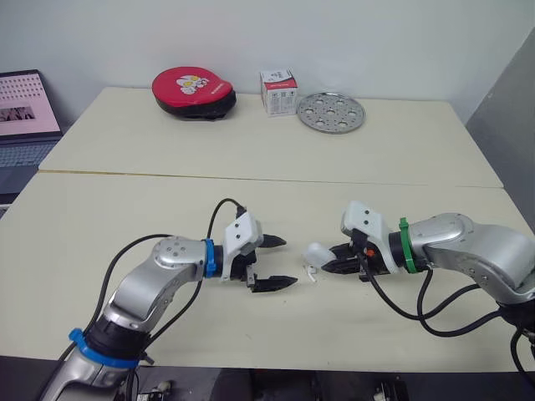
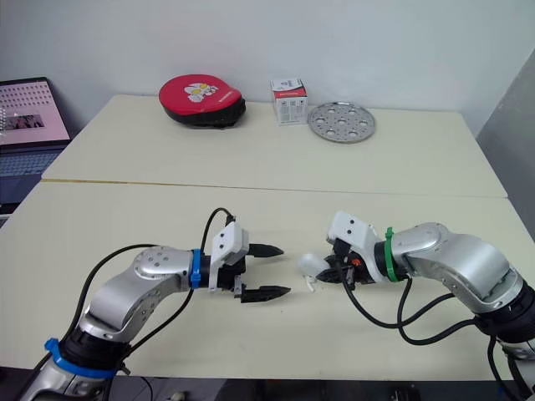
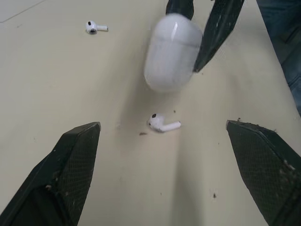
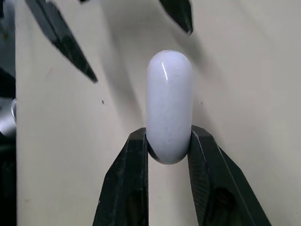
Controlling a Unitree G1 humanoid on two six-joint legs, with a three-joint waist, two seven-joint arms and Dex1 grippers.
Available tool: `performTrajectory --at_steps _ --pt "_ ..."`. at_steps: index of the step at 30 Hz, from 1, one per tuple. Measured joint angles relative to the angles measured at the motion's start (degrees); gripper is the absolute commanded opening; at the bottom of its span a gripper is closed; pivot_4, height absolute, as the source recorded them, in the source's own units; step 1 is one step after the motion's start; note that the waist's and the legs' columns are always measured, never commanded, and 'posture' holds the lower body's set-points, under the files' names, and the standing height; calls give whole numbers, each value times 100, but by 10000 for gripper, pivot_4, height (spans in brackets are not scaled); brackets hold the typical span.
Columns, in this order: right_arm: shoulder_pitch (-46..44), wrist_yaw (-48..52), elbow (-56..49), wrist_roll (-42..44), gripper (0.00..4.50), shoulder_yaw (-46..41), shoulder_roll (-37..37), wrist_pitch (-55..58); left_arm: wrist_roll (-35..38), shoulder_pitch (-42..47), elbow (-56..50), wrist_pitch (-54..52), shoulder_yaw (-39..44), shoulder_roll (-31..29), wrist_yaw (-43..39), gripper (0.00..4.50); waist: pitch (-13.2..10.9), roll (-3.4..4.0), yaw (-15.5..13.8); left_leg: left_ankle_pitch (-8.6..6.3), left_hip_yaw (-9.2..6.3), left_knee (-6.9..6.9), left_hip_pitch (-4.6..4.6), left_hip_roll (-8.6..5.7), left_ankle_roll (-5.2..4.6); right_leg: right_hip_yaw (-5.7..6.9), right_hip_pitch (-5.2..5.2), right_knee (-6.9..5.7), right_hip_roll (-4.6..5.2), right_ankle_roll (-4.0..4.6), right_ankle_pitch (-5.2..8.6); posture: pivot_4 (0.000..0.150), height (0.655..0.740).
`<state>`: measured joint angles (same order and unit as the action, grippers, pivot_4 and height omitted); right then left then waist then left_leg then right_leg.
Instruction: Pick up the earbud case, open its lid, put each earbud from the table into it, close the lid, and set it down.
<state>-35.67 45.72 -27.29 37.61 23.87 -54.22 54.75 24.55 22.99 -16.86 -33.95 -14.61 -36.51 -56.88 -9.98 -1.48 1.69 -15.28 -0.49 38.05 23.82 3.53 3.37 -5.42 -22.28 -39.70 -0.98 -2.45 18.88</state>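
The earbud case [image 1: 318, 253] sits pinched between the fingers of the right claw [image 4: 168, 141], just above the near counter [image 1: 100, 234] and toward its front edge. Just below the case and a little in front of it, one earbud [image 3: 162, 123] lies on the near counter. Left of the case, apart from it, the left claw [image 1: 286, 261] faces it with its fingers spread. A second earbud [image 3: 94, 27] lies on the near counter well apart from the case; on which side I cannot tell. Well behind the case, on the far counter [image 1: 401, 150], lies a round tray [image 1: 332, 111]. A small box [image 1: 278, 92] stands behind the case and slightly left, and a round pouch [image 1: 192, 92] lies farther left. Far left of the case and behind it, past the counters' edge, stands a laptop [image 1: 25, 117]
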Motion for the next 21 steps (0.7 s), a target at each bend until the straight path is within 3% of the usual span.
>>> performTrajectory --at_steps 6,16,19,21 --pt "-27 474 4 -605 7305 55 53 -260 -192 470 -14 -55 -300 101 -32 45000 0 0 -2 1 -21 2 -1 -1 0 0 1 -4 0 0 0 1500 7400" --pt "-131 834 57 -1086 7305 56 366 -279 -533 524 21 82 -601 185 -234 45000 0 0 -3 1 -28 14 -1 -6 0 4 2 -18 0 1 0 1500 7400" --pt "-132 924 59 -1191 7305 56 399 -280 -562 545 91 103 -601 274 -241 38639 0 0 -3 1 -30 16 -2 -6 -1 6 2 -21 0 1 0 1500 7400" --pt "-134 960 60 -1239 7305 56 439 -286 -574 591 137 134 -601 326 -243 32123 0 0 -3 2 -31 17 -2 -6 -1 7 2 -23 0 1 0 1500 7400"
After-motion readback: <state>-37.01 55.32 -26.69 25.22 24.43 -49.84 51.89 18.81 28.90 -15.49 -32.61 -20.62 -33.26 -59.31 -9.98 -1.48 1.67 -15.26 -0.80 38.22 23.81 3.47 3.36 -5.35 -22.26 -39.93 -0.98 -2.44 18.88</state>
